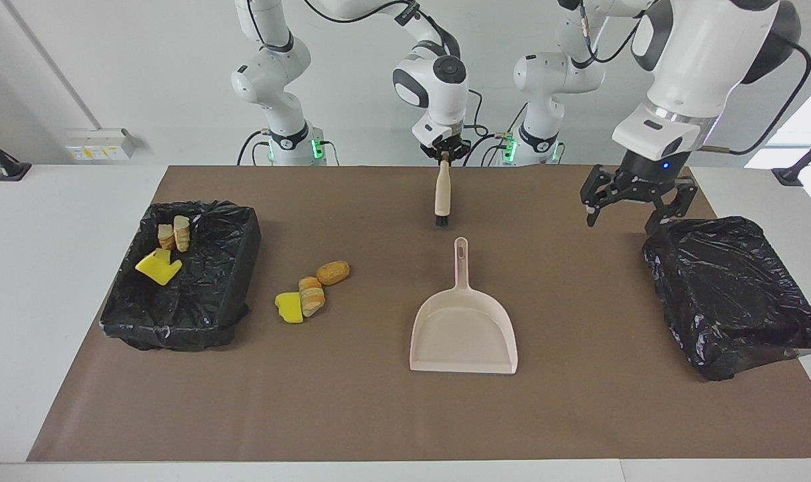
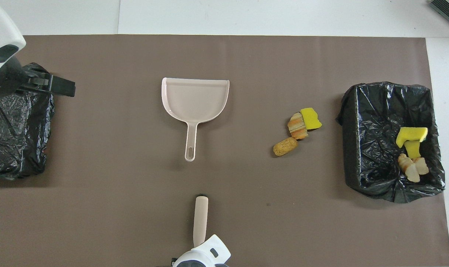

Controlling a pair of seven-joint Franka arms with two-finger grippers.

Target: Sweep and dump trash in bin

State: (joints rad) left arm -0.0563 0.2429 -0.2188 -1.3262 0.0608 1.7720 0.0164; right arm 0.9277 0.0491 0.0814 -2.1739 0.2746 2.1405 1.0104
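My right hand is clamped on the handle end of the brush, over the mat's edge nearest my bases; the brush is held nearly level, pointing toward the dustpan, with its dark bristles just above the brown mat. My left hand hovers with its fingers apart over the mat, at the corner of the covered black bin at the left arm's end of the table; no fingertip touches the bag.

The dustpan lies flat mid-mat, handle pointing toward the brush, its wide lip facing away from my bases. A strip of bare mat separates the brush tip from the handle's end.

Loose trash lies between the dustpan and the open bin at the right arm's end: a yellow sponge piece touching a striped bread lump, and a brown bread lump just beside them, slightly nearer my bases. Bare mat lies on all sides of this cluster, and it is clear of both the bin wall and the dustpan's side.

Inside the open bin, yellow sponge and pale bread pieces rest on the black liner. A wide band of bare mat runs along the edge farthest from my bases.
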